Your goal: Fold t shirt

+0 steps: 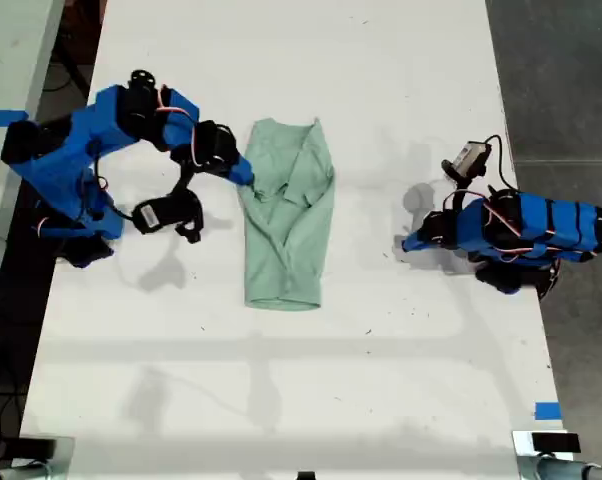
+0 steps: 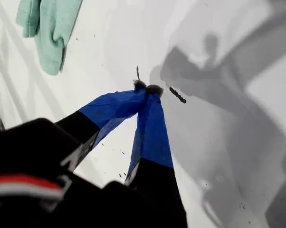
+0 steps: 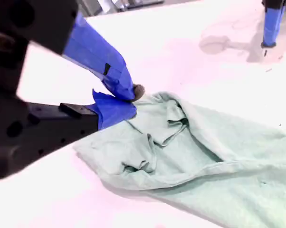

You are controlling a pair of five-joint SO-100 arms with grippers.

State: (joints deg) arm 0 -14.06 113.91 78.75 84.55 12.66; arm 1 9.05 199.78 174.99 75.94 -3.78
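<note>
T shirt (image 1: 286, 215) lies folded lengthwise in a narrow strip at mid surface (image 1: 381, 380), wrinkled. My second gripper (image 3: 126, 102), at the exterior view's left, sits at the shirt's edge, fingers (image 3: 115, 108) closed; cannot tell whether cloth is pinched. My first gripper (image 2: 147, 88), at the exterior view's right, is well apart from the shirt, fingers (image 2: 152, 123) closed on nothing, tips at the surface.

table (image 1: 381, 80) bare around t shirt (image 1: 286, 220) | obstacle: t shirt mid-table
</note>
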